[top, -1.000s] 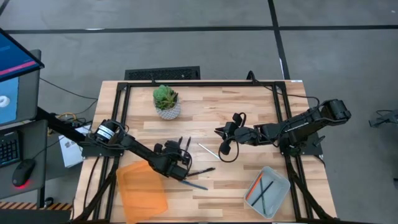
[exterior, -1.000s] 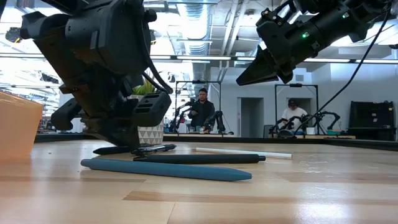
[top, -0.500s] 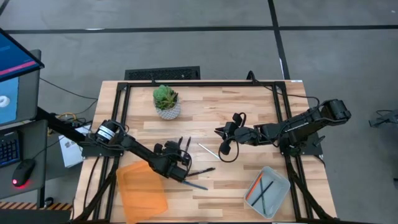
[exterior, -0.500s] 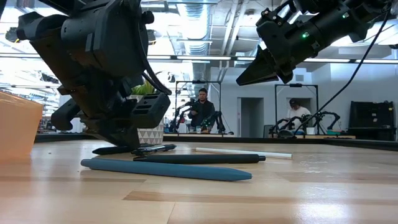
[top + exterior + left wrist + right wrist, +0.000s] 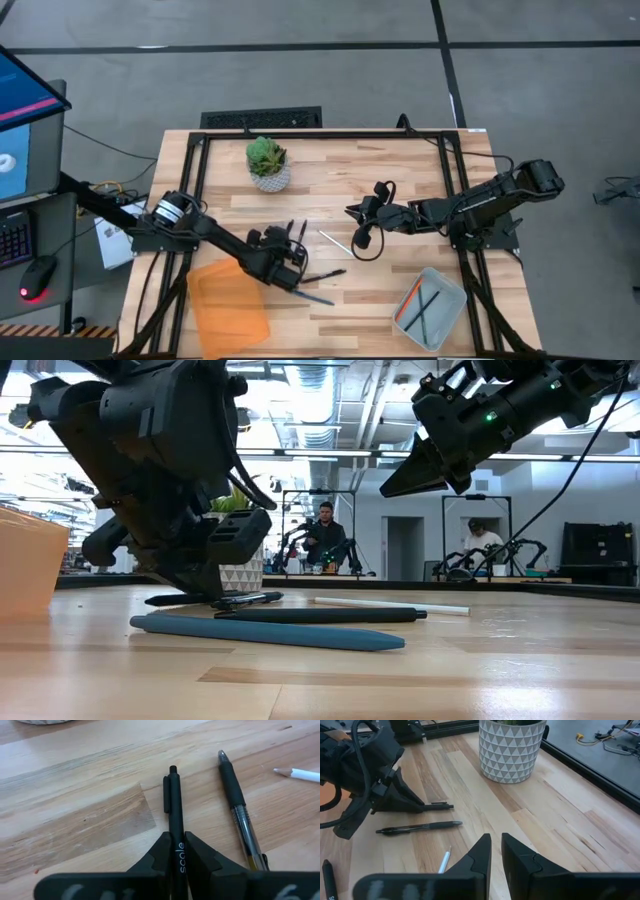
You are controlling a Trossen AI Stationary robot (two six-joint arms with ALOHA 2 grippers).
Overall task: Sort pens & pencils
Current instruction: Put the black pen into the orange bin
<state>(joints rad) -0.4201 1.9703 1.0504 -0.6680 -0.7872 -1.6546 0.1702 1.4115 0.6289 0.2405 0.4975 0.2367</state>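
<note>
Left gripper (image 5: pixel 176 851) fingers pinch 1 black pen (image 5: pixel 173 815) on the table (image 5: pixel 400 180); right gripper (image 5: pixel 495 851) fingers nearly closed, empty.

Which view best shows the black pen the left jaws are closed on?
The left wrist view: the black pen runs out from between the left gripper jaws, lettering visible. The right wrist view shows its protruding end; the low view shows it at table level; the high view hardly resolves it.

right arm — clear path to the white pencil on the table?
Probably yes. The right claw hangs above the bare wood beside the white pencil, with nothing lying between them. The left claw is busy on a black pen farther off.
</note>
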